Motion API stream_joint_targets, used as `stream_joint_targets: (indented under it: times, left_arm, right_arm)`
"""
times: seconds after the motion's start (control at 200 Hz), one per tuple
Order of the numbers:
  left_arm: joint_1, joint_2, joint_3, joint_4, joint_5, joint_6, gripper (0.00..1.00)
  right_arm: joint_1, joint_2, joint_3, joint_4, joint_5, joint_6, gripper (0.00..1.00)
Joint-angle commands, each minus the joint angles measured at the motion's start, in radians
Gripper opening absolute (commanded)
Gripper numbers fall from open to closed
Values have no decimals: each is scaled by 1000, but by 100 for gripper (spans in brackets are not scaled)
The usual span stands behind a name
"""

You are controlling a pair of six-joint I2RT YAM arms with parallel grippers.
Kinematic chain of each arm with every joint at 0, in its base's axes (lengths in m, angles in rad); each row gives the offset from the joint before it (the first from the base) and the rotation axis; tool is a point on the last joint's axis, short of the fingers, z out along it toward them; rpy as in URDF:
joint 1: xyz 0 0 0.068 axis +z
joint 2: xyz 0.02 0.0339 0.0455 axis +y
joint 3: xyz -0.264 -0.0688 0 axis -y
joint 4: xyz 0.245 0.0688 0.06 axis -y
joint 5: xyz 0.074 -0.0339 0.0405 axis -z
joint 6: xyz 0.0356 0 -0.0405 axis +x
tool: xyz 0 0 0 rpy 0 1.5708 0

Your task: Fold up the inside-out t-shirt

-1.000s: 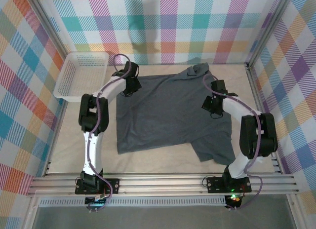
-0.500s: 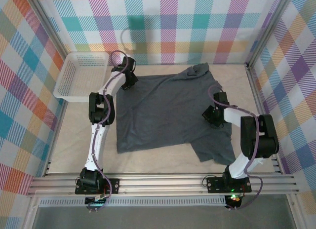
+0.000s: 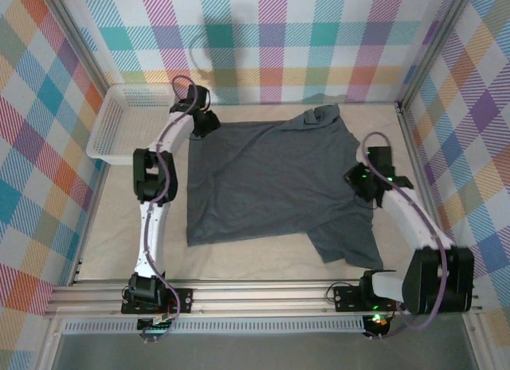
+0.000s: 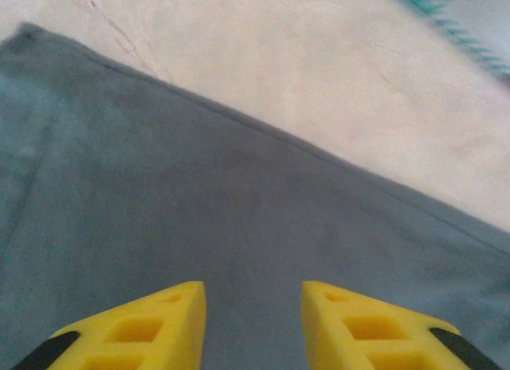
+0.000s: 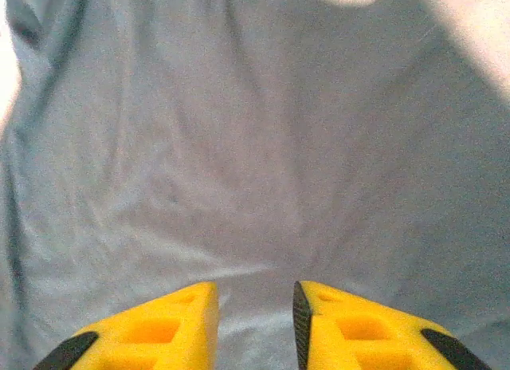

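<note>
Count: one inside-out t-shirt point(image 3: 271, 186), flat on the tabletop point(image 3: 111, 242) between two pincers. The left pincer point(image 4: 251, 292) is spread and empty over the shirt's far edge. The right pincer point(image 5: 255, 294) is spread and empty, with cloth directly beneath. One white basket point(image 3: 119, 127) sits left of the left pincer.

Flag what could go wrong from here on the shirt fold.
1. The shirt isn't flat: its far edge is bunched and a flap sticks out near right. Folding now may lock in creases.
2. The right gripper has its fingers apart over mid-cloth, not an edge. A pinch there may tent the fabric or slip.
3. The left gripper sits at the far-left corner, close to the basket. A wide swing could bump it.
</note>
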Motion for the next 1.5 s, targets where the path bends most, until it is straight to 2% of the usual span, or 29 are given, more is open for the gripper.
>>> stream_joint_targets:
  times: [0.0, 0.12, 0.31, 0.47, 0.66, 0.755, 0.86, 0.945, 1.175, 1.29, 1.495]
  left_arm:
    - [-43, -393, -267, 180, 10, -27, 42]
    - [-85, -655, -610, 254, -53, -45, 43]
    - [-145, -891, -906, 204, -115, -13, 44]
    - [-166, -1014, -1047, 140, -129, -13, 51]
    - [-183, -1094, -1115, 51, -159, -13, 52]
    - [-184, -1128, -1151, 19, -160, -31, 52]
    - [-187, -1181, -1188, -53, -169, -67, 52]
    - [-192, -1247, -1234, -115, -164, -101, 52]
    - [-195, -1310, -1351, -360, -176, -289, 52]
    - [-194, -1314, -1437, -327, -131, -344, 53]
    - [-196, -1284, -1545, -99, 120, -359, 44]
  right_arm:
    - [-156, -58, -81, -146, 23, -47, 33]
    - [-219, -75, -129, -187, 16, -125, 36]
    - [-229, -4, -209, -67, -48, -151, 43]
    - [-230, 48, -225, -24, -58, -149, 43]
    - [-229, 98, -246, 52, -45, -139, 42]
    - [-230, 130, -247, 73, -55, -132, 37]
    - [-230, 131, -243, 73, -55, -133, 16]
    - [-230, 67, -242, 31, -21, -120, 0]
    - [-229, -297, -294, -140, 88, -8, 0]
    - [-229, -366, -294, -193, 83, -1, 0]
    - [-229, -345, -310, -160, 22, -8, 0]
